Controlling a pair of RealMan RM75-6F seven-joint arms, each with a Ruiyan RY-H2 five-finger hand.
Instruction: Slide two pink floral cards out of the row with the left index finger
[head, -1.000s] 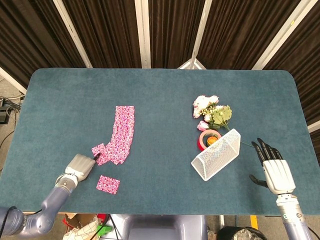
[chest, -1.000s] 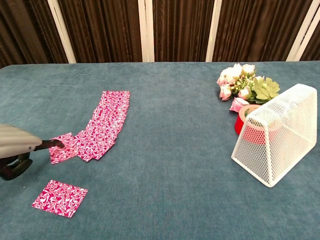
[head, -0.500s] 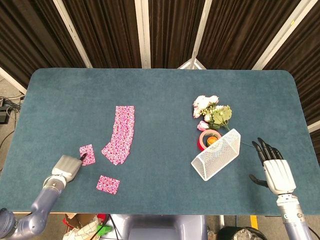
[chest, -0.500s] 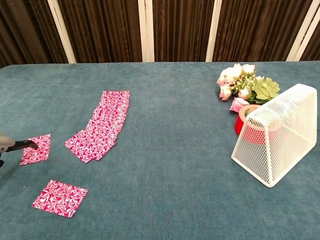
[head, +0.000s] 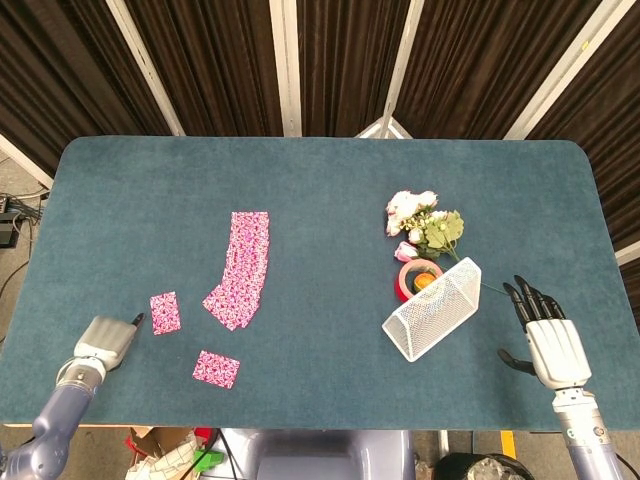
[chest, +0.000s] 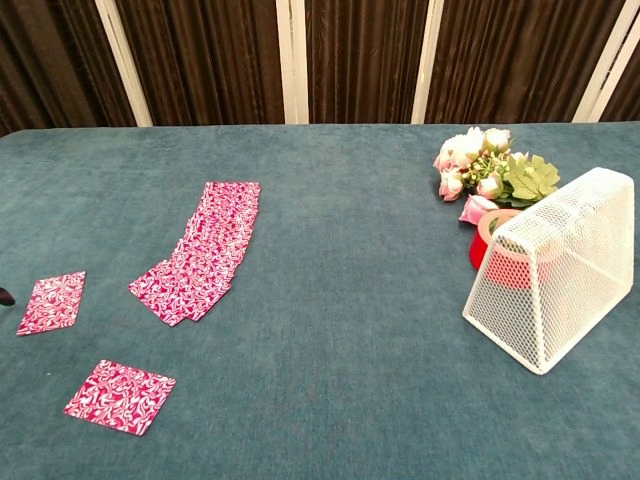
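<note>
At the far left, the left hand (head: 103, 340) has drawn back toward the table's near-left corner, its dark index fingertip (head: 137, 318) now just clear of the second pink floral card (head: 165, 312), which a second ago lay tucked against the bottom of the row with that fingertip pressing on it; the hand grips nothing, and how its other fingers lie cannot be told from here. That card now rests by itself on the teal tablecloth (head: 330, 180), well apart from the row of pink floral cards (head: 242, 267), whose fan curves from the middle of the cloth down toward the near-left. The first separated card (head: 216, 368) sits nearer the front edge, unmoved. With two cards lying free, the sliding looks done, and only the withdrawal seems left. Further right, the artificial flower bunch (head: 423, 227), red tape roll (head: 418, 277) and tipped white wire basket (head: 432, 309) are undisturbed, and the right hand (head: 547, 341) rests released, fingers apart, as before
</note>
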